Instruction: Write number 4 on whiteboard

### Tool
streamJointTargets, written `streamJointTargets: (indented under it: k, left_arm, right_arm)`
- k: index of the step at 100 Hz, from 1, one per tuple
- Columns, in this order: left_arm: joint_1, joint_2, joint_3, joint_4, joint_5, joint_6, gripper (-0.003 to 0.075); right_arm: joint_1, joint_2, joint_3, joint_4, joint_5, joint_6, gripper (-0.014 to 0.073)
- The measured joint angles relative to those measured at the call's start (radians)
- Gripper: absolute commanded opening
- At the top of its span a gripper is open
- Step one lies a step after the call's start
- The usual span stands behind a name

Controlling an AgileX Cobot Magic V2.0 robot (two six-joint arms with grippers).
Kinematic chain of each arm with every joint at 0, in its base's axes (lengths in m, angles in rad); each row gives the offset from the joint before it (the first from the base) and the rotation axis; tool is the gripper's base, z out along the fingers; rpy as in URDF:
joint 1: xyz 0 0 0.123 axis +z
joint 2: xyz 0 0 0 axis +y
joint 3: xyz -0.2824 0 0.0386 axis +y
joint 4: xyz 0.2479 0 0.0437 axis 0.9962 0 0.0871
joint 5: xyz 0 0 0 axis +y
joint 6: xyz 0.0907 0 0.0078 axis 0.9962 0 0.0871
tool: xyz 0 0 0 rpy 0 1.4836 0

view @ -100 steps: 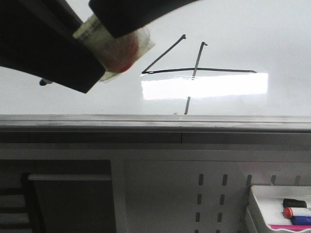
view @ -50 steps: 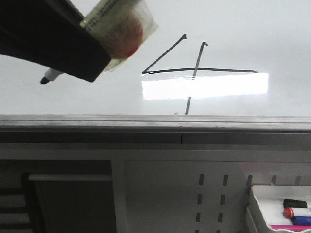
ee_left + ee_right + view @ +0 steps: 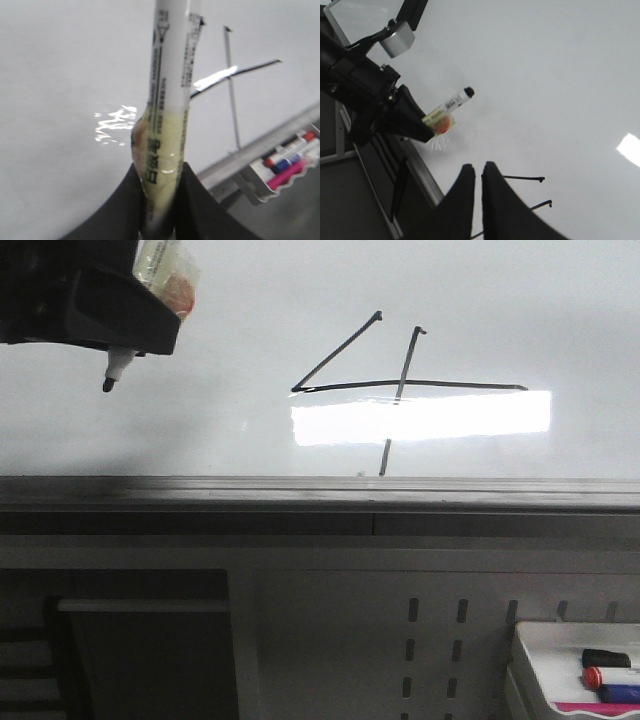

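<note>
The number 4 (image 3: 400, 386) stands in thin black strokes on the glossy whiteboard (image 3: 500, 300), just above a bright rectangular reflection. My left gripper (image 3: 140, 330) is at the top left of the front view, shut on a white marker (image 3: 118, 365) wrapped in yellowish tape; its black tip points down, well left of the 4. In the left wrist view the marker (image 3: 170, 90) rises between the dark fingers (image 3: 197, 205), with the 4's strokes (image 3: 231, 75) behind it. My right gripper (image 3: 477, 172) is shut on nothing, over the board near the strokes (image 3: 525, 177).
A grey metal rail (image 3: 320, 495) runs along the board's lower edge. Below it are a perforated grey panel (image 3: 440, 640), a dark recess (image 3: 140, 650), and a white tray (image 3: 540, 640) with several spare markers at the lower right.
My left gripper has carried the marker along at about the same height. The second dark arm at the top of the front view has left it.
</note>
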Motion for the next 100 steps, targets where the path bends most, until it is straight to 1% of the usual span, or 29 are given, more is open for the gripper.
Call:
streamJointTargets:
  k: [11,18,29,46,61,89,94,100]
  left_arm:
    - [0.000,0.054,-0.007,-0.059,-0.105,-0.002,-0.0020]
    - [0.002,0.096,-0.028,-0.079,-0.133,-0.004,-0.0020]
    - [0.002,0.169,-0.068,-0.102,-0.143,-0.005,-0.0020]
    - [0.002,0.265,-0.119,-0.190,-0.168,-0.007,-0.0020]
    - [0.000,0.296,-0.151,-0.211,-0.166,-0.007,-0.0020]
    - [-0.002,0.317,-0.157,-0.244,-0.173,-0.007,-0.0019]
    - [-0.002,0.317,-0.159,-0.248,-0.173,-0.007,-0.0012]
    - [-0.002,0.317,-0.159,-0.252,-0.175,-0.007,0.0029]
  right_arm:
    - [-0.006,-0.001,0.004,0.000,0.033,0.001,-0.0061]
    - [-0.006,-0.001,0.016,0.002,0.039,0.003,-0.0061]
    - [-0.006,-0.001,0.033,0.012,0.042,0.003,-0.0061]
    - [-0.006,-0.001,0.037,0.018,0.045,0.005,-0.0061]
    - [-0.006,-0.001,0.037,0.022,0.045,0.005,-0.0061]
    - [-0.006,-0.001,0.037,0.028,0.045,0.005,-0.0061]
    - [-0.006,-0.001,0.037,0.029,0.045,0.005,-0.0061]
    - [-0.006,-0.001,0.037,0.029,0.045,0.005,-0.0061]
